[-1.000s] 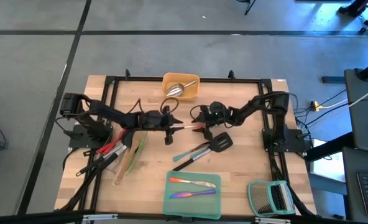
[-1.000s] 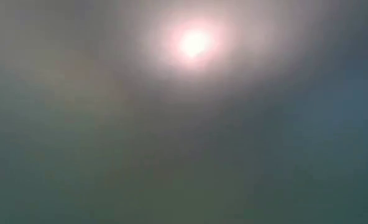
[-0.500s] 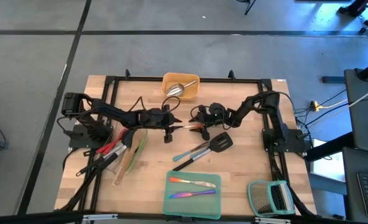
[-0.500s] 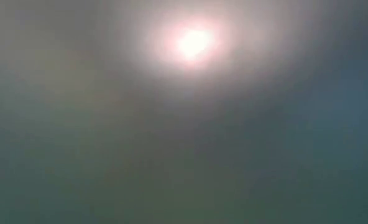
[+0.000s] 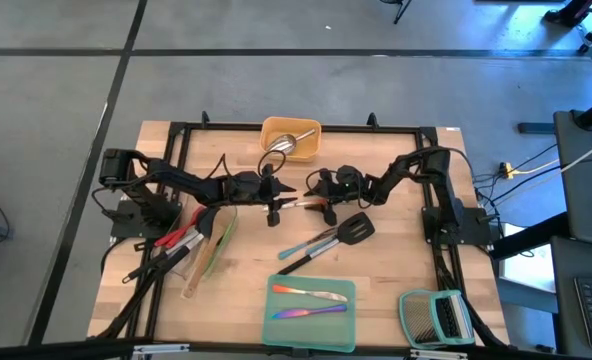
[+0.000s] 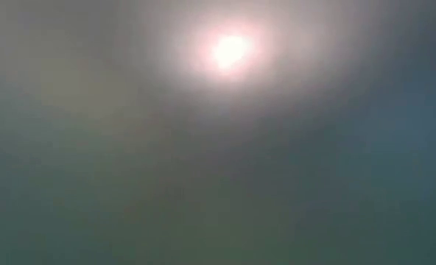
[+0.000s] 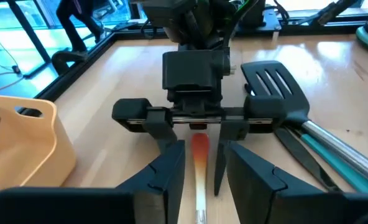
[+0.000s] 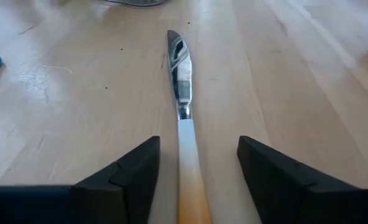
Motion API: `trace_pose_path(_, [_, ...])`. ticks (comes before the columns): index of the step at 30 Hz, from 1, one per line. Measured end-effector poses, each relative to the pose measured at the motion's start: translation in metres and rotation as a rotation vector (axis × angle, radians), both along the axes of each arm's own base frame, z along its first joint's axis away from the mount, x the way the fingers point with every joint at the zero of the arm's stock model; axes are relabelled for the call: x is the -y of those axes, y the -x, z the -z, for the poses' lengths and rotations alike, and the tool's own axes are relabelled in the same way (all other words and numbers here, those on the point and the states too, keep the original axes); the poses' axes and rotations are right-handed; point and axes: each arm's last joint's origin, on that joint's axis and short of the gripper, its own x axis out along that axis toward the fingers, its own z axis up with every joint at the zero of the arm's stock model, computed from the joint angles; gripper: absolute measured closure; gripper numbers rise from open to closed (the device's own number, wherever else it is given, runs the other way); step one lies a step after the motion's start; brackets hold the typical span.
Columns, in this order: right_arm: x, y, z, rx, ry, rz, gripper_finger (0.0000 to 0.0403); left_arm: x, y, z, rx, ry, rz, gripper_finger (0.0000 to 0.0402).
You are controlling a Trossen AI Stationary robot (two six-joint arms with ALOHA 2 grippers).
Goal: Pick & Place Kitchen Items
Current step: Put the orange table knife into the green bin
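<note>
A table knife (image 5: 304, 204) with a steel blade and a white-to-orange-to-red handle lies at the table's middle, flat on the wood. My two grippers face each other over it. My right gripper (image 8: 198, 146) is open and low, one finger on either side of the handle's red end (image 7: 199, 142), with a gap on each side. My left gripper (image 7: 199, 150) is open and stands above the blade end. The knife shows through its gap and is not touched. In the high view the blade is partly hidden under the left gripper (image 5: 276, 203).
A black slotted turner (image 5: 354, 228) and a teal-handled tool (image 5: 306, 245) lie just near of the knife. At the far edge a yellow tray (image 5: 291, 138) holds a steel scoop. Several utensils (image 5: 191, 245) are piled at the left. A teal tray (image 5: 311, 312) and a slatted rack (image 5: 434, 316) stand at the near edge.
My right gripper has sunk a little toward the table around the knife's handle. The knife has stayed where it was.
</note>
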Motion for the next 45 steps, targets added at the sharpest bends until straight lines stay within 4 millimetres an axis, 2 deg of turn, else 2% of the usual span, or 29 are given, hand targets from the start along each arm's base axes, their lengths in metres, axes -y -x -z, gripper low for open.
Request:
trace_pose_path(7, [-0.011,-0.003,0.000,-0.001,0.015,0.010,0.0271,-0.001,0.000,0.000,-0.007,-0.032,0.002,0.0291])
trace_pose_path(13, [-0.018,-0.005,0.000,-0.003,0.043,0.007,0.0306,-0.010,0.002,0.000,-0.003,-0.012,-0.036,0.0293])
trace_pose_path(19, [-0.019,-0.004,0.000,-0.003,0.038,0.011,0.0324,-0.019,0.005,0.007,-0.056,0.045,-0.044,0.0293])
trace_pose_path(26, [-0.020,-0.004,0.000,-0.005,0.032,0.013,0.0334,-0.031,-0.004,0.044,-0.106,0.091,-0.025,0.0278])
trace_pose_path(31, [-0.020,-0.004,0.000,-0.005,0.024,0.016,0.0334,-0.032,-0.019,0.060,-0.151,0.111,0.075,0.0260])
trace_pose_path(35, [-0.020,-0.004,0.000,-0.005,0.021,0.017,0.0335,-0.029,-0.027,0.067,-0.202,0.096,0.092,0.0248])
trace_pose_path(45, [-0.020,-0.003,0.000,-0.004,0.020,0.041,0.0335,-0.030,-0.027,0.070,-0.243,0.095,0.075,0.0240])
